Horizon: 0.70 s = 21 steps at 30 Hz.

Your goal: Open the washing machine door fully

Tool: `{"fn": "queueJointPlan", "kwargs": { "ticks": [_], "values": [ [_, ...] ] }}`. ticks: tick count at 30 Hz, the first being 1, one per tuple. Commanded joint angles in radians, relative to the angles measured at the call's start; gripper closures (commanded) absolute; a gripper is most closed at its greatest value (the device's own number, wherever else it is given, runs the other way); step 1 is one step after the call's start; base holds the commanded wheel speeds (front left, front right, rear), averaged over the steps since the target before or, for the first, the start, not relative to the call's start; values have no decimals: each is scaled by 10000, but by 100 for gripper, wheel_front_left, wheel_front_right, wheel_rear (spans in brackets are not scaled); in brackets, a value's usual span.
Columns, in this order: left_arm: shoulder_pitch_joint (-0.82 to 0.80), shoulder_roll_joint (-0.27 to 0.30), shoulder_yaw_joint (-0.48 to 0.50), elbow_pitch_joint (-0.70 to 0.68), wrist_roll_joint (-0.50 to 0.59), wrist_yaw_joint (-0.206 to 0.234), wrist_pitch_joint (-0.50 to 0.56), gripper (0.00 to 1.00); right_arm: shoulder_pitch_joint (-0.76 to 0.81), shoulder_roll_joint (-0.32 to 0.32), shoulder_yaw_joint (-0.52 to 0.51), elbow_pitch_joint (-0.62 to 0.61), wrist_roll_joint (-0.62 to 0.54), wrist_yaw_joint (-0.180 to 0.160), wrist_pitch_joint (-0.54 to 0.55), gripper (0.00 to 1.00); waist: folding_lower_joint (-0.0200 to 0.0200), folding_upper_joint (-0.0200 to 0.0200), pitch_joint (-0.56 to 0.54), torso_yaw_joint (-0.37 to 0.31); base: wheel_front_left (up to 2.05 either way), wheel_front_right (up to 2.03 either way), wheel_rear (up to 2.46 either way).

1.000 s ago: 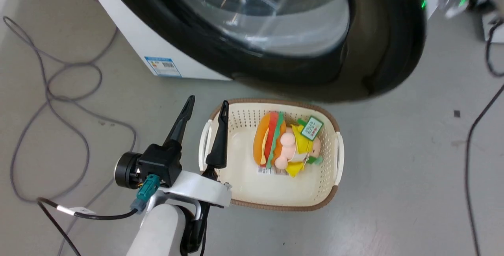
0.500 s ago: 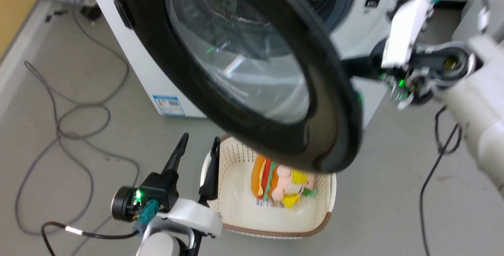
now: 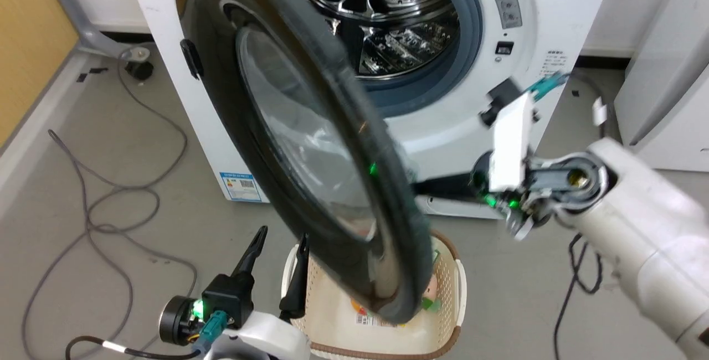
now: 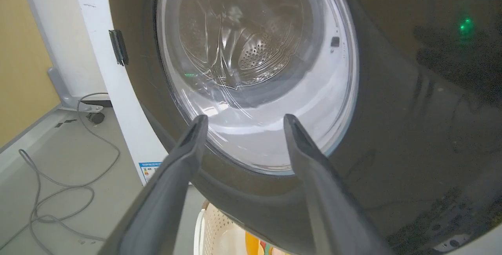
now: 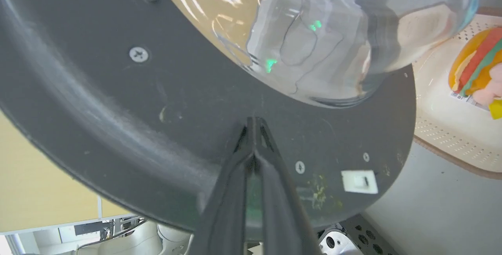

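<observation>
The washing machine door point(image 3: 310, 183) stands out from the white washer point(image 3: 554, 16), hinged on its left side, black rim turned almost edge-on to the head camera and its free edge hanging low over the basket point(image 3: 450, 293). The right end effector point(image 5: 254, 123) has its fingers pressed together, tips against the dark inner face of the rim just below the glass bowl. The left end effector point(image 3: 279, 241) hovers low in front of the door with its fingers apart and nothing between them.

Half a second ago the door showed its broad front. Now it is narrower, its free edge further left against the washer, though the head camera has tilted up too. The steel drum point(image 3: 388, 5) and its grey rubber ring point(image 3: 468, 44) are in plain view, and the door covers more of the basket.

The cream basket sits on the grey floor point(image 3: 554, 304) with a plush burger point(image 5: 474, 62) inside. Grey cables point(image 3: 111, 205) loop to the left, beside a yellow wall point(image 3: 27, 44).
</observation>
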Motion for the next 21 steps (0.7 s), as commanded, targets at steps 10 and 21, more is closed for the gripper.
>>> {"fn": "queueJointPlan", "kwargs": {
  "ticks": [10,21],
  "values": [
    [134,44,-10,101,77,-38,-55,0,711,234,637,-1079,569,10,-328,100,1,0,-72,76,0,0,0],
    [186,19,-47,165,33,-23,-55,0,1141,192,728,-1988,417,10,-2255,0,1,0,-152,84,0,0,0]
  ]
}}
